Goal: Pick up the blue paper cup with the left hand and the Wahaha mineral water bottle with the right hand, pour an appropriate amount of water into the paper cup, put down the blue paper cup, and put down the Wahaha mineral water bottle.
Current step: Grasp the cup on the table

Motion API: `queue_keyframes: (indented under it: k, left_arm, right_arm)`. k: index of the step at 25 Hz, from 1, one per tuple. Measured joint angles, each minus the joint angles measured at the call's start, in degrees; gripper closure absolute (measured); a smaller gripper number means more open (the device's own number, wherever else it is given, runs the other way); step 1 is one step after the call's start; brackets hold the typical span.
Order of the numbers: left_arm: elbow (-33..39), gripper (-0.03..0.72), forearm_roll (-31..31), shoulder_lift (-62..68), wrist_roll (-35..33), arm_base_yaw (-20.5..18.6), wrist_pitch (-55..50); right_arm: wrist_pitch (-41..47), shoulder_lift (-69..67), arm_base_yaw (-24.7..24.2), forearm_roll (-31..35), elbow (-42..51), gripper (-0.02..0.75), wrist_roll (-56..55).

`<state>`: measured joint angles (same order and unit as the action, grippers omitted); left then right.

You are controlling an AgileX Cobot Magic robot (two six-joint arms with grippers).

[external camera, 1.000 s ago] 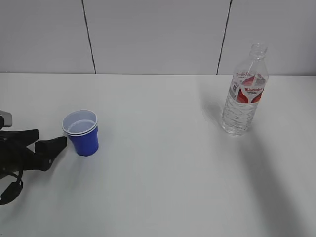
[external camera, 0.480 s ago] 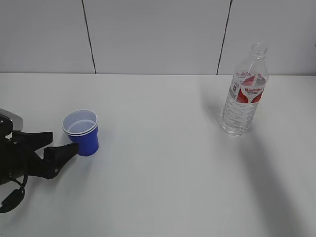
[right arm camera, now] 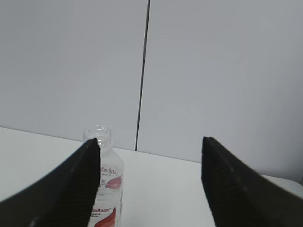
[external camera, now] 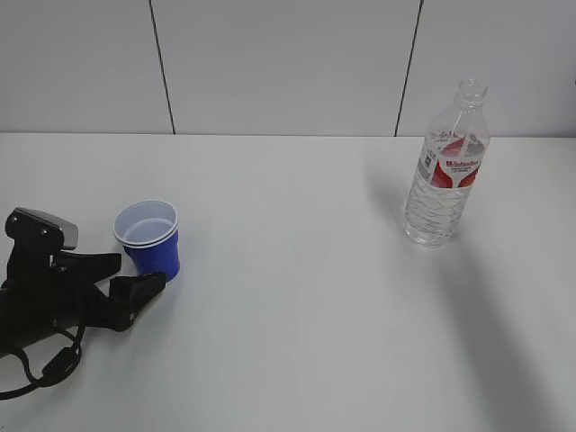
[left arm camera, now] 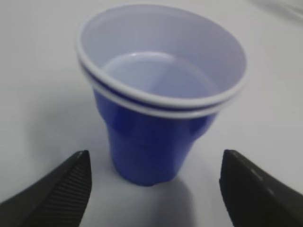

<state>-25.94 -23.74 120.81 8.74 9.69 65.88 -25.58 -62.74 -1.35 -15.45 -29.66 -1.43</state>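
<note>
Left gripper (external camera: 130,274) spread wide, closing in on nothing, with the cup (external camera: 149,239) just ahead of its tips.

Seen from the left wrist: cup (left arm camera: 158,92) standing upright on the white table (left arm camera: 38,71), centred between the two ribbed black fingers (left arm camera: 61,189), both tips level with the cup's base and clear of its blue wall. Seen from outside: fingers low on the table, flanking the cup's near-left side, no contact visible. Bottle (external camera: 445,167) standing upright, uncapped, well apart from the cup, far to its right and slightly further back. From the right wrist: right gripper (right arm camera: 151,184) also spread wide, holding nothing, bottle (right arm camera: 104,184) beyond it, partly hidden behind the left-hand finger; distance to it impossible to judge.
</note>
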Motion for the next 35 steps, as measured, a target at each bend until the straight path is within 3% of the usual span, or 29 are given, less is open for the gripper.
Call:
queue_keyframes:
  k: [14,35]
  left_arm:
    - [-3.9,0.053,1.4,2.5,0.0,3.2,0.1]
    - [-7.2,0.076,3.9,2.9,0.0,3.5,0.1]
  right_arm:
    - [-0.2,0.0,0.0,0.0,0.0,0.235,-0.1]
    - [-0.7,0.0,0.0,0.0,0.0,0.235,-0.1]
